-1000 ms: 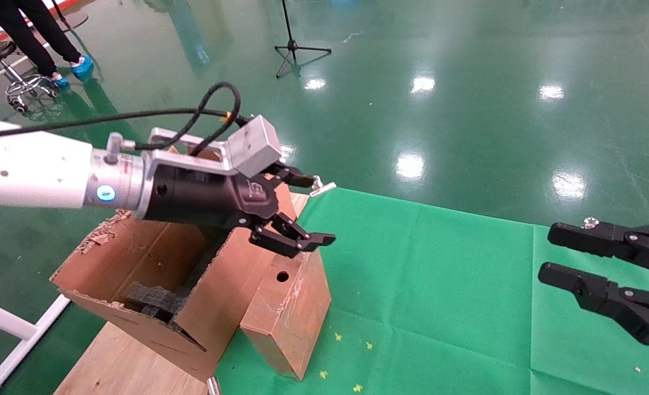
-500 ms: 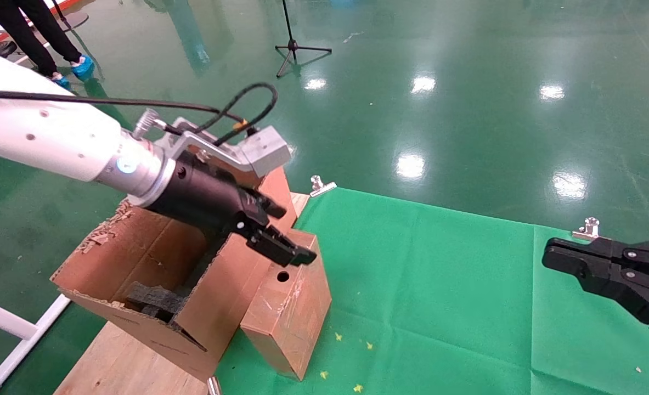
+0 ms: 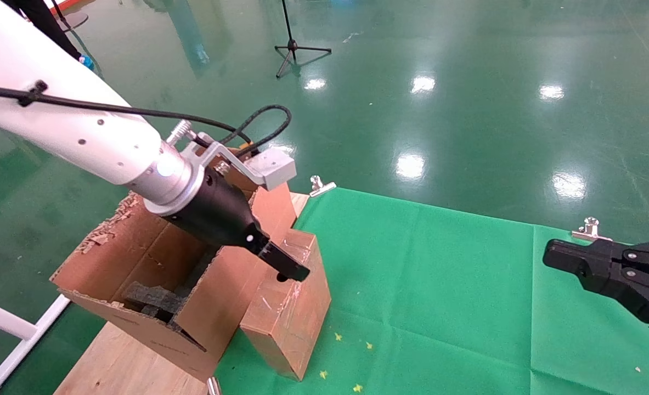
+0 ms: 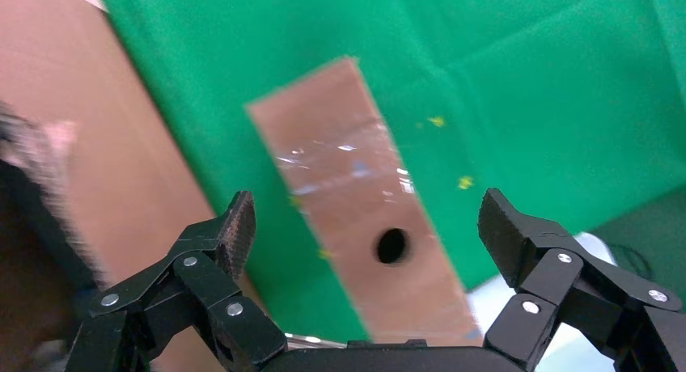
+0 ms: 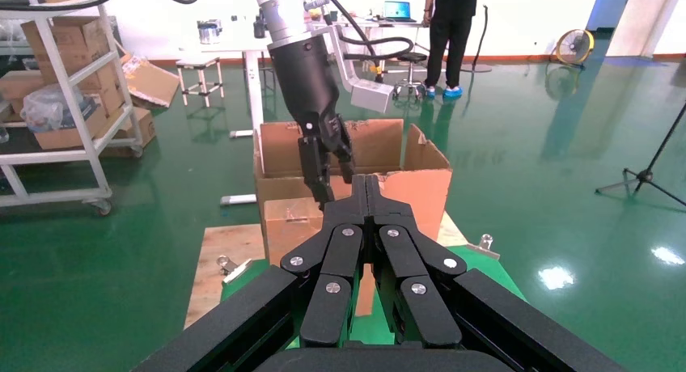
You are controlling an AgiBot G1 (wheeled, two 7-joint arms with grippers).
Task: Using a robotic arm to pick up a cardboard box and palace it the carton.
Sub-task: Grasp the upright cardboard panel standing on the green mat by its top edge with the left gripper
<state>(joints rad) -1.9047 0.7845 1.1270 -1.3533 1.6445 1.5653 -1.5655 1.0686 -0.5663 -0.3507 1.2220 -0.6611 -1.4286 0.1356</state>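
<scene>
Head view is showing one cardboard box (image 3: 286,312) standing on the green cloth (image 3: 439,296), a small gap away from one carton (image 3: 154,274) on its left, whose black foam (image 3: 151,300) is lying partly hidden. The left gripper (image 4: 364,226) is hovering spread wide over the box's top, having tilted downward from half a second ago. The right gripper (image 5: 366,196), pressed closed, is sitting cut off at the right edge

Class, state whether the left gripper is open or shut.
Open: the left gripper has its fingertips spread wide, straddling the cardboard box without touching it.
</scene>
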